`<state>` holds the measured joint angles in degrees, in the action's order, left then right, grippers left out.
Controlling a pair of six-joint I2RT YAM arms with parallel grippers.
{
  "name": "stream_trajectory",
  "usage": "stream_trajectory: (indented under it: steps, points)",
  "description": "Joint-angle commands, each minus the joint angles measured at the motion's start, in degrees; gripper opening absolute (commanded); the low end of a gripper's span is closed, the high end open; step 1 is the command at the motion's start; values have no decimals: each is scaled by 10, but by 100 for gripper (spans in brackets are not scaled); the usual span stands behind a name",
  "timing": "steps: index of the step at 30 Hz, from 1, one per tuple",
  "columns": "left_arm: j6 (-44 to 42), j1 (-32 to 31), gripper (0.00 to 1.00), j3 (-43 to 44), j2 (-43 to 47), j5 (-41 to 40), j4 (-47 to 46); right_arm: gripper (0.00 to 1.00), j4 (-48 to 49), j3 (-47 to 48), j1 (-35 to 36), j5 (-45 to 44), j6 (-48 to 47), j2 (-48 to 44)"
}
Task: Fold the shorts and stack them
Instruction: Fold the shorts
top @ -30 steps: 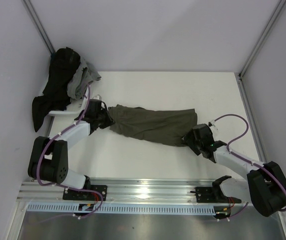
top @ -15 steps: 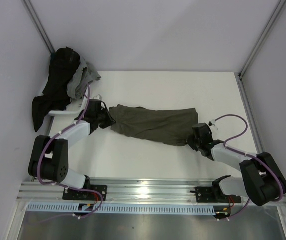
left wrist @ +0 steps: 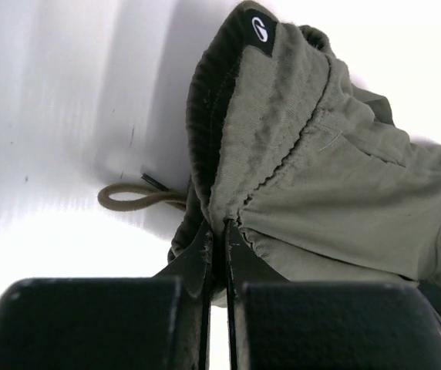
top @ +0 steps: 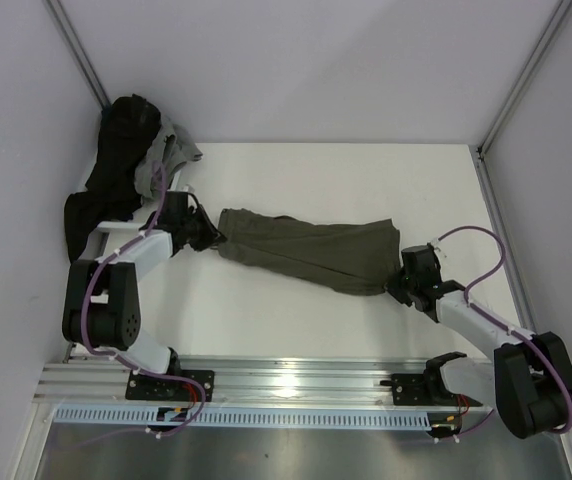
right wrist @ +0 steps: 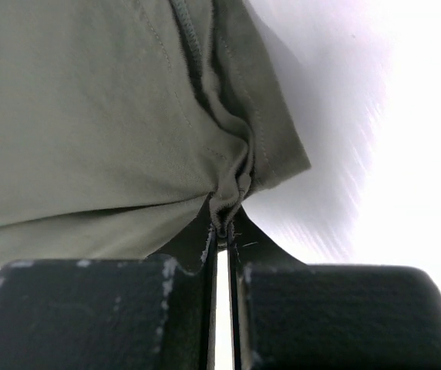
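The olive-green shorts (top: 306,250) lie stretched across the middle of the white table between both arms. My left gripper (top: 206,234) is shut on the waistband end (left wrist: 228,208), where a black label and a loose drawstring (left wrist: 132,199) show. My right gripper (top: 398,282) is shut on a bunched fold of a leg hem (right wrist: 228,196) at the right end. The fabric (right wrist: 89,116) hangs taut above the right jaws and fills most of that view.
A heap of dark and grey clothes (top: 131,165) sits at the back left corner, partly hanging over the table's left edge. Metal frame posts stand at the back corners. The aluminium rail (top: 286,380) holding the arm bases runs along the near edge.
The right gripper has shut on the leg hem and pulled it right. The left gripper has stayed shut on the waistband end and barely moved.
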<state>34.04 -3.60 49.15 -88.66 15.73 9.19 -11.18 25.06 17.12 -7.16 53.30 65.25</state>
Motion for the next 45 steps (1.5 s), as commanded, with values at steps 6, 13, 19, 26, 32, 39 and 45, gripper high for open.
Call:
stream_trajectory:
  steps: [6, 13, 19, 26, 32, 39, 45]
  points:
    - [-24, 16, 0, 10, -14, -10, -16, 4, -74, 14, -11, -24, -66, 1]
    - [-21, 7, 1, 3, -15, -6, -15, 46, -118, 53, -21, -36, -86, -28]
    - [0, -18, 0, -32, 20, -16, -24, 48, -139, 112, -1, -22, -122, -57]
    - [45, -60, 0, -100, 114, -61, -8, 49, -83, 191, 78, 14, -158, 1]
    - [59, -67, 0, -150, 200, -74, 20, 48, 24, 241, 127, 66, -173, 101]
    - [68, -90, 18, -194, 246, -69, 27, 42, 118, 287, 168, 106, -173, 238]
    - [61, -90, 54, -188, 226, -76, 31, 16, 184, 314, 188, 137, -166, 303]
